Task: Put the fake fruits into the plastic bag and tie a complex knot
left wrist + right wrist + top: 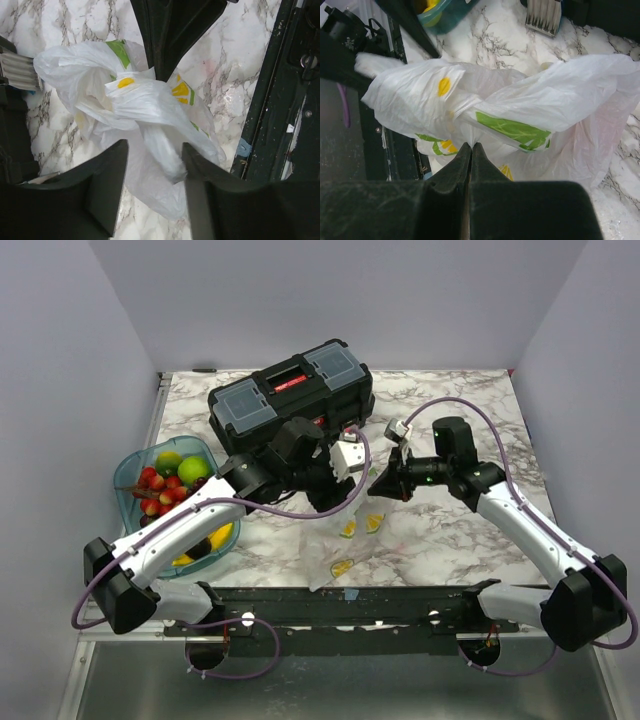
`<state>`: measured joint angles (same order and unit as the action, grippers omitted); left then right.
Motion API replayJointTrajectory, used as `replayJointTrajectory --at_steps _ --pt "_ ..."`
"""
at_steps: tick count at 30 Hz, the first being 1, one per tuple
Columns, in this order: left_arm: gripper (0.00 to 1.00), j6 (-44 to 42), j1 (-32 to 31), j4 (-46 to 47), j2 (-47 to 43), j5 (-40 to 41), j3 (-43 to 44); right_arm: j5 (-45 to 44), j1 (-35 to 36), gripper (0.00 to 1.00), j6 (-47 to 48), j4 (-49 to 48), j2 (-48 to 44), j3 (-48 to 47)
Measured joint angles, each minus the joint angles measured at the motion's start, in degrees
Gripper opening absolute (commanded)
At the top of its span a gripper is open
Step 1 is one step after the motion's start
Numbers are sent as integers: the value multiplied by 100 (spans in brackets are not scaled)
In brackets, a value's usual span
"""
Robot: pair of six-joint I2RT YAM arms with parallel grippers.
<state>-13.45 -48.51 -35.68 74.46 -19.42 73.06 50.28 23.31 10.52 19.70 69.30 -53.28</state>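
Observation:
The plastic bag (352, 538) is whitish with yellow and green prints, bunched above the marble between my grippers. My right gripper (471, 145) is shut on a gathered pinch of the bag (530, 95); in the top view it (388, 480) hangs over the bag's far end. My left gripper (155, 155) is open, and a twisted fold of the bag (145, 100) lies between its fingers, against the right one. In the top view it (335, 490) sits just left of the right gripper. The fake fruits (170, 480), green, red and yellow, lie in the teal tray (128, 472). I see no fruit in the bag.
The black toolbox (290, 390) with grey-blue lids stands at the back, just behind my left wrist. The teal tray also shows at the top of the right wrist view (445, 15). The black front rail (280, 100) runs close to the bag's near side.

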Motion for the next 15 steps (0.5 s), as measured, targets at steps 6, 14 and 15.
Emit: replayJointTrajectory --at_steps 6,14,15 --pt "0 70 57 -76 136 48 61 -17 0 1 46 9 -42 0" --pt "0 396 791 -85 195 -127 -42 -520 0 1 315 256 -173 0" --pt "0 452 909 -76 195 -173 -76 -616 4 1 376 278 -208 0"
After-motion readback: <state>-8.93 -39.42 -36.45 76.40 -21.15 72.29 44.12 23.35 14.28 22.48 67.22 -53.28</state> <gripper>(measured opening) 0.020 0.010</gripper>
